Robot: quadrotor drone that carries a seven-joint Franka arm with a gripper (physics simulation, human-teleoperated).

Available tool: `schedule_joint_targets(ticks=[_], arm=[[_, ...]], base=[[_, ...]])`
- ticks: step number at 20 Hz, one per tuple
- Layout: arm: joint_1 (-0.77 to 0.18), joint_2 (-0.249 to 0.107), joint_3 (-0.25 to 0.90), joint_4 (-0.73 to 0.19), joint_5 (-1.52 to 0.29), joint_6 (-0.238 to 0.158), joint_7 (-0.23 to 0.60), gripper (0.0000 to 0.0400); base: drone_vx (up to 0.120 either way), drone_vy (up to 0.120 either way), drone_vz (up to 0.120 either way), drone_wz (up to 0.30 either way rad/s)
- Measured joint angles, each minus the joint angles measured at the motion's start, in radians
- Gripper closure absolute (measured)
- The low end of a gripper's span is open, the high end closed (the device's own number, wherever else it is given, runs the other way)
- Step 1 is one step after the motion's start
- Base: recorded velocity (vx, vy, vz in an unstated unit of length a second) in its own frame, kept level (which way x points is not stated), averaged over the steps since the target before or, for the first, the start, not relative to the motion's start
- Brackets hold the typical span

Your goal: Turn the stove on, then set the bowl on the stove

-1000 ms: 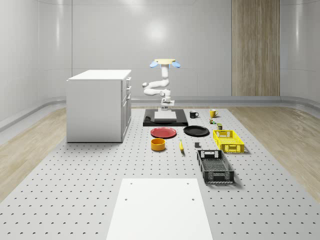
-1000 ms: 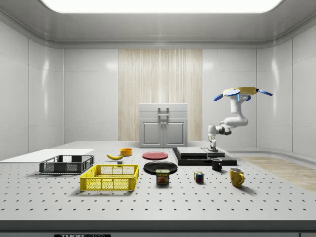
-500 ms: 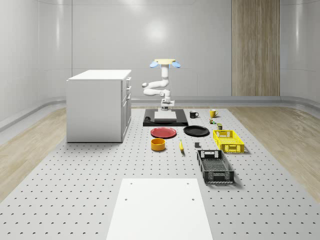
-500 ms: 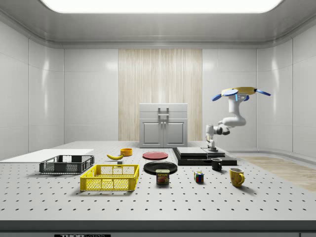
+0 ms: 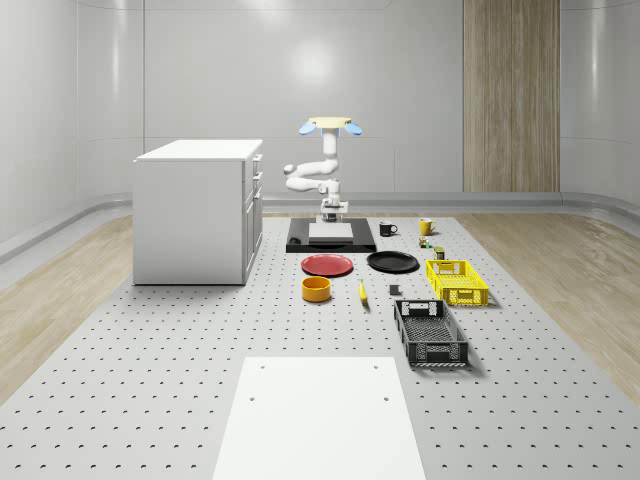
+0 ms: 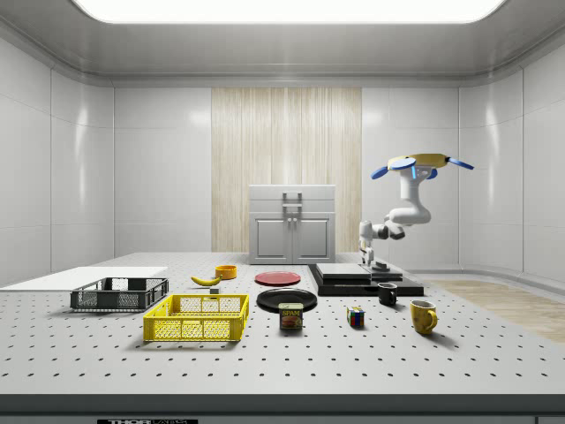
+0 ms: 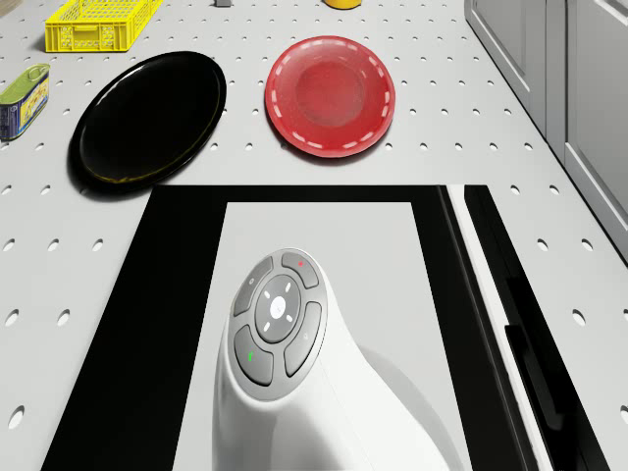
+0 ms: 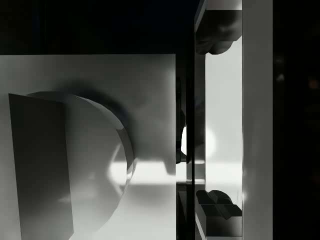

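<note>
The stove (image 5: 330,238) is a black slab with a pale top, lying at the far middle of the table. The orange bowl (image 5: 316,289) sits on the table nearer the camera, past the red plate, and it also shows in the side view (image 6: 226,272). My drone (image 5: 330,125) hovers above the stove's far end. The arm bends down from it, and the gripper (image 5: 332,212) hangs just over the stove's top (image 6: 369,263). In the wrist view the gripper (image 8: 220,122) is open, with nothing between its fingers (image 8: 220,212), and the stove's surface lies close below.
A red plate (image 7: 332,95) and a black plate (image 7: 147,118) lie just in front of the stove. A white cabinet (image 5: 198,210) stands on the whole-scene view's left. Mugs (image 5: 387,229), a can (image 7: 22,98), a yellow crate (image 5: 456,280), a black crate (image 5: 430,332) and a banana (image 5: 362,292) sit to the right.
In the side view the drone, arm and gripper have drifted left over the stove. The gripper stays just above the top. The bowl has not moved.
</note>
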Motion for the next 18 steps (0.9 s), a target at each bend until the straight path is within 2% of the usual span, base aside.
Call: schedule_joint_targets(ticks=[1, 12, 16, 18], arm=[[0.0, -0.001, 0.0, 0.0, 0.0, 0.001, -0.001, 0.0], [0.0, -0.007, 0.001, 0.001, 0.004, 0.009, -0.003, 0.0], [-0.001, -0.009, 0.001, 0.001, 0.005, 0.011, -0.002, 0.0], [-0.001, -0.01, 0.002, 0.001, 0.006, 0.012, -0.002, 0.0]], base=[[0.12, 0.0, 0.12, 0.0], [0.12, 0.0, 0.0, 0.0], [0.12, -0.09, 0.0, 0.0], [0.12, 0.0, 0.0, 0.0]])
